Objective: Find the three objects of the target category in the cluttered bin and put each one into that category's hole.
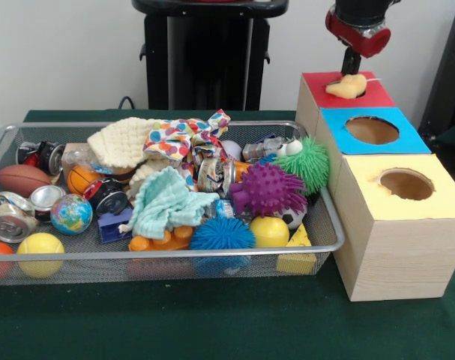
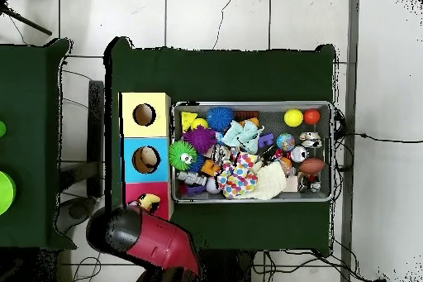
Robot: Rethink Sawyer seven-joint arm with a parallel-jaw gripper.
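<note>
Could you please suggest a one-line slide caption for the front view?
Sawyer gripper over a pale yellow object at the red box, beside a cluttered mesh bin.

The front view looks down at an angle onto the silver wire-mesh bin (image 1: 328, 225), with the row of three wooden boxes topped red, blue and yellow (image 1: 396, 225) to its right. The overhead view looks straight down from high up — bin (image 2: 252, 107) and boxes (image 2: 145, 155) appear in both, the boxes left of the bin here.
</note>
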